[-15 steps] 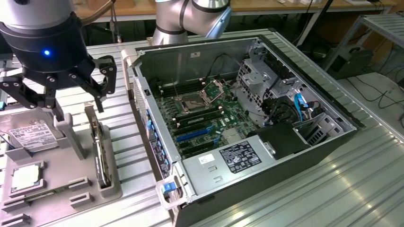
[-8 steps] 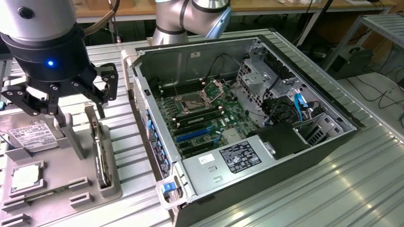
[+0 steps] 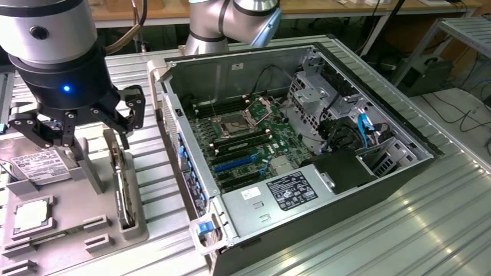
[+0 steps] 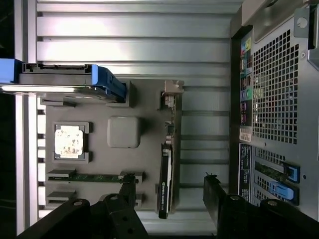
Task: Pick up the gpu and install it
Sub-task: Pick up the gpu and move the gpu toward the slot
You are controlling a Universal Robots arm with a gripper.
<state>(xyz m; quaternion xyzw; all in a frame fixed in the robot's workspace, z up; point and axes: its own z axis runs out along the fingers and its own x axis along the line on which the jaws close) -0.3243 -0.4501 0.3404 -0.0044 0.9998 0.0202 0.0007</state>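
The gpu (image 3: 121,185) stands on its edge in a slot of the grey fixture tray (image 3: 73,230), at the exterior view's left. Seen edge-on in the wrist view, the gpu (image 4: 167,164) is a thin dark card with a metal bracket at one end. My gripper (image 3: 84,141) hangs above the tray, open and holding nothing. In the wrist view the gripper (image 4: 170,188) has one black finger (image 4: 127,191) on each side of the card's line, well above it. The open computer case (image 3: 383,115) lies beside the tray, with its motherboard (image 3: 253,149) and blue slots (image 3: 234,165) exposed.
On the tray sit a hard drive (image 4: 65,79) with blue rails, a square CPU chip (image 4: 69,141), a memory stick (image 4: 94,177) and a grey block (image 4: 123,131). The case's perforated rear wall (image 4: 276,89) stands close beside the gpu. Ribbed metal tabletop (image 3: 414,230) surrounds everything.
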